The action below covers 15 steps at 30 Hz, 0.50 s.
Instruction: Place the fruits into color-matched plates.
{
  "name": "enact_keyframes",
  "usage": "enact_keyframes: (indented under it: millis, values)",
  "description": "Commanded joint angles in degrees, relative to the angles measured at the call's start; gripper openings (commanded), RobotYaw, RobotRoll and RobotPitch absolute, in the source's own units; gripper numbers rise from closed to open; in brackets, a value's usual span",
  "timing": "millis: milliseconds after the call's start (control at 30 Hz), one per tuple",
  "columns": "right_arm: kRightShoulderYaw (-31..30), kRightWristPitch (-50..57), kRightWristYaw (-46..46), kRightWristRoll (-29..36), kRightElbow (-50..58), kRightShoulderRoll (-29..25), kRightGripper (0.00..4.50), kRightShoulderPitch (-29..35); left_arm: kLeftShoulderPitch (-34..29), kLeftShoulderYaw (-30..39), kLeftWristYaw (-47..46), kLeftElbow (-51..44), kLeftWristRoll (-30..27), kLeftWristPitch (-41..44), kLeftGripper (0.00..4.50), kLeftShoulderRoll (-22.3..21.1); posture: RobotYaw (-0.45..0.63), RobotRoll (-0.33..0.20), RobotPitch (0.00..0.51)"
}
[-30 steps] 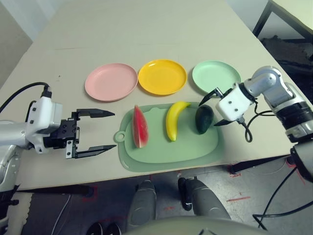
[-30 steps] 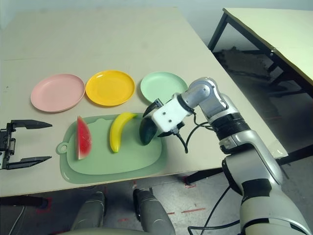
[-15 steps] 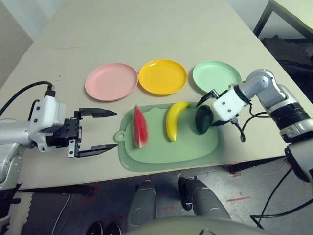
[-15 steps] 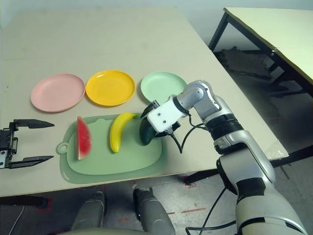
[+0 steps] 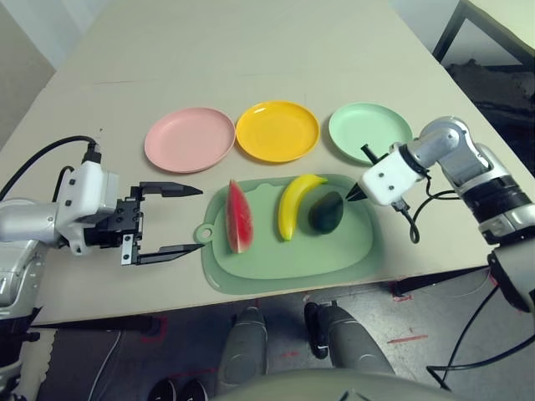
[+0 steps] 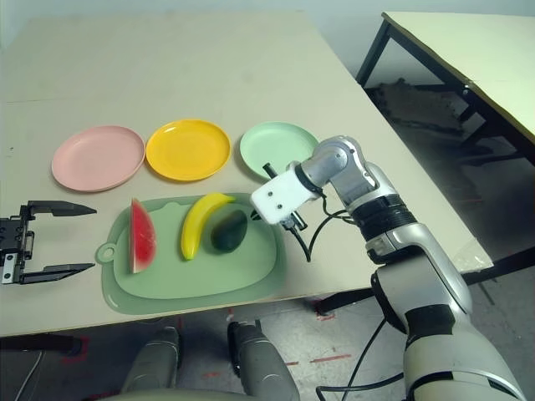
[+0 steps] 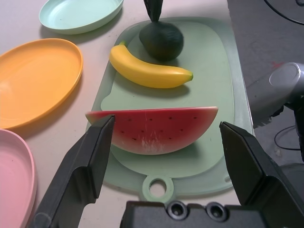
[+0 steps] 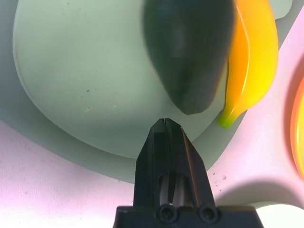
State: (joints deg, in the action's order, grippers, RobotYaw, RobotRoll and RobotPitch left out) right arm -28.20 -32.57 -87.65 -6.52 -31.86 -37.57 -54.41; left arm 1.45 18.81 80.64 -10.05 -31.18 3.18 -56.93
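Observation:
On the pale green mat (image 5: 288,255) lie a red watermelon wedge (image 5: 238,217), a yellow banana (image 5: 297,203) and a dark green avocado (image 5: 326,211), which rests against the banana. My right gripper (image 5: 354,196) is shut with nothing in it. Its tip (image 8: 164,124) points at the avocado's (image 8: 190,52) right end from a short gap. My left gripper (image 5: 188,220) hovers open just left of the mat, facing the watermelon (image 7: 152,128). The pink plate (image 5: 190,139), yellow-orange plate (image 5: 277,130) and mint green plate (image 5: 369,129) sit in a row behind the mat.
The mat's ring tab (image 5: 206,232) points toward my left gripper. The table's front edge runs just below the mat. Bare tabletop stretches behind the plates. A second table (image 6: 468,50) stands off to the right.
My right gripper closed and the avocado slipped out of it, sliding left against the banana and nudging it. The left gripper edged slightly toward the mat.

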Motion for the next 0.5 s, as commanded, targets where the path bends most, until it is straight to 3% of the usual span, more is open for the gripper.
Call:
enact_keyframes:
  millis: [33, 233, 433, 500]
  values:
    - [0.6, -0.3, -0.9, -0.1, 1.1, -1.6, 0.02, 0.4, 0.3, -1.0, 0.4, 0.1, 0.8, -0.5, 4.5, -0.4, 0.03, 0.0, 0.167]
    - [1.1, 0.7, -2.6, 0.8, 2.8, -3.2, 2.08, -1.3, 0.7, -1.3, 0.7, 0.7, 1.2, -0.8, 4.5, -0.4, 0.03, 0.0, 0.16]
    - [2.8, 11.5, -3.8, 4.9, 10.9, -2.2, 4.28, -1.6, 1.0, -1.7, 0.8, 0.9, 1.3, -1.0, 4.5, -0.4, 0.03, 0.0, 0.159]
    - [3.1, 14.9, -4.0, 6.3, 14.8, -1.9, 4.47, -0.7, 1.0, -1.8, 0.9, 0.8, 1.3, -0.9, 4.5, -0.5, 0.03, 0.0, 0.163]
